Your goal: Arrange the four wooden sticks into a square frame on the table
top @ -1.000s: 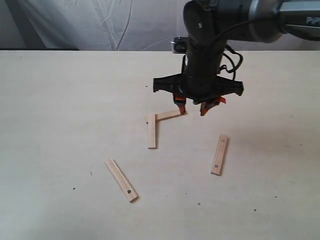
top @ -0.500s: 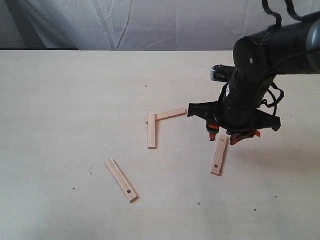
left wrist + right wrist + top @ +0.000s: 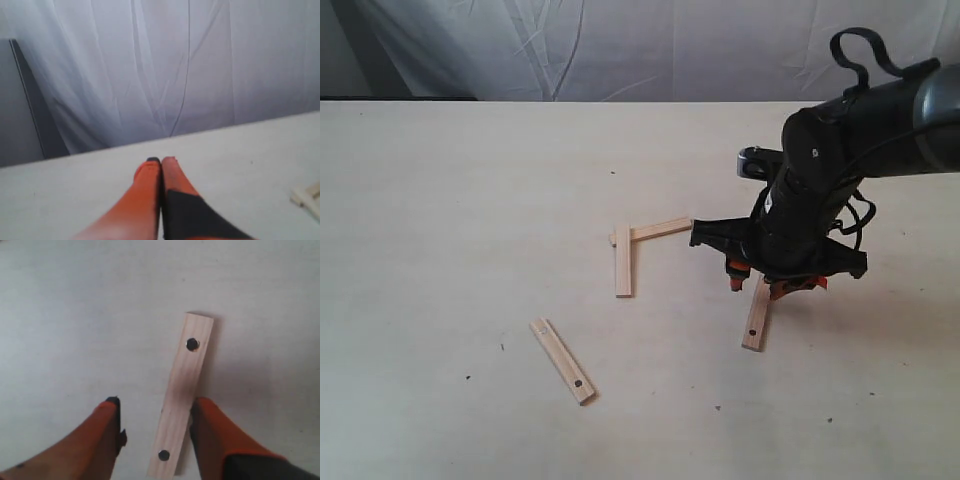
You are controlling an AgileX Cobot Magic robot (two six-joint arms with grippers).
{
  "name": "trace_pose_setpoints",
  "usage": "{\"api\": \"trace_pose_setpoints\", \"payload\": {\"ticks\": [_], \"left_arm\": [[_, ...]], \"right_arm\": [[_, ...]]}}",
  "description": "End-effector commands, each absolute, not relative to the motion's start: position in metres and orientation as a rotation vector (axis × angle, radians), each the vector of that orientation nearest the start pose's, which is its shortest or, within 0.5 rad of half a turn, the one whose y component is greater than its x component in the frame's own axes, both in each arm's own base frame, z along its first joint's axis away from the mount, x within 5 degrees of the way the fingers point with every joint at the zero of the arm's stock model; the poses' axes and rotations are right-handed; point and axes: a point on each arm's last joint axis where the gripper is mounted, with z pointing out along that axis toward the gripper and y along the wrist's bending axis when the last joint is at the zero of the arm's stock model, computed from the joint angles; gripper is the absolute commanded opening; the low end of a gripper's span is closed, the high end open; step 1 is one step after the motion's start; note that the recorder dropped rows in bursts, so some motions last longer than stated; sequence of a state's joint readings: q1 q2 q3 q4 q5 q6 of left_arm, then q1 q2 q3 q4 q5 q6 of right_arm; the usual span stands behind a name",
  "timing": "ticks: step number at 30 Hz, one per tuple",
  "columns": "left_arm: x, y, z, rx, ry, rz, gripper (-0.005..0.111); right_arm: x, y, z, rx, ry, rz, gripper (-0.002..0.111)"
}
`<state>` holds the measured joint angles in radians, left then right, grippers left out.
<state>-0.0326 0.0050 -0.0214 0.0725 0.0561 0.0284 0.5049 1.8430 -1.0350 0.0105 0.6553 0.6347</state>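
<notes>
**Cream counter, half a frame laid: right arm over the third stick**

Pale wood-grain counter (image 3: 440, 220) fills the exterior view, with a white draped curtain (image 3: 520, 50) behind it. Two of the four wooden sticks already form a corner near the middle. The far stick (image 3: 660, 230) runs across, and the side stick (image 3: 623, 265) runs toward the camera. They overlap at one end in an L.

The third stick (image 3: 755, 328) lies flat to the right of that L, well apart from it. The fourth stick (image 3: 563, 360) lies loose and slanted, nearer the camera on the left.

The right jaws hang low over the third stick's far end, partly open and holding nothing. In the right wrist view this strip (image 3: 182, 395), with two dark holes, lies between the orange fingertips (image 3: 107, 427). It sits closer to one fingertip than the other, and I cannot tell whether it touches that one.

The left jaws are pressed together and empty, their fingertips (image 3: 150, 175) meeting over bare counter. That arm does not show in the exterior view.

The step in hand looks like the pickup of the third stick, with the frame about half built. Next, the jaws should close across the strip's narrow width, low to the counter. Because the strip sits off-centre, closing may nudge it sideways. Once lifted, it belongs at the far stick's free end, parallel to the side stick.
</notes>
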Motion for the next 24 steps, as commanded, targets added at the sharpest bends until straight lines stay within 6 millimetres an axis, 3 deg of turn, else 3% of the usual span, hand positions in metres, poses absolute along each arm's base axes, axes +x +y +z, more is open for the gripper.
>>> {"api": "trace_pose_setpoints", "payload": {"ticks": [1,7,10,12,15,19,24], "left_arm": [[0.053,-0.002,0.232,0.077,1.329,0.032,0.000],[0.050,-0.003,0.241,0.074,1.227,0.028,0.000],[0.047,0.000,0.250,-0.024,1.152,-0.063,0.000],[0.045,0.002,0.260,-0.088,1.168,-0.112,0.000],[0.051,-0.001,0.282,-0.030,1.300,-0.072,0.000],[0.076,-0.004,0.312,-0.007,1.525,-0.093,0.000],[0.136,-0.010,0.328,0.035,1.917,-0.107,0.000]], "right_arm": [[0.293,0.160,0.138,0.196,2.982,0.142,0.045],[0.293,0.159,0.135,0.198,2.990,0.122,0.045],[0.293,0.159,0.127,0.205,3.010,0.104,0.045],[0.293,0.159,0.120,0.206,3.026,0.090,0.045],[0.293,0.159,0.115,0.201,3.037,0.074,0.045],[0.295,0.160,0.114,0.203,3.027,0.086,0.045],[0.293,0.159,0.108,0.163,3.058,0.057,0.042]]}}
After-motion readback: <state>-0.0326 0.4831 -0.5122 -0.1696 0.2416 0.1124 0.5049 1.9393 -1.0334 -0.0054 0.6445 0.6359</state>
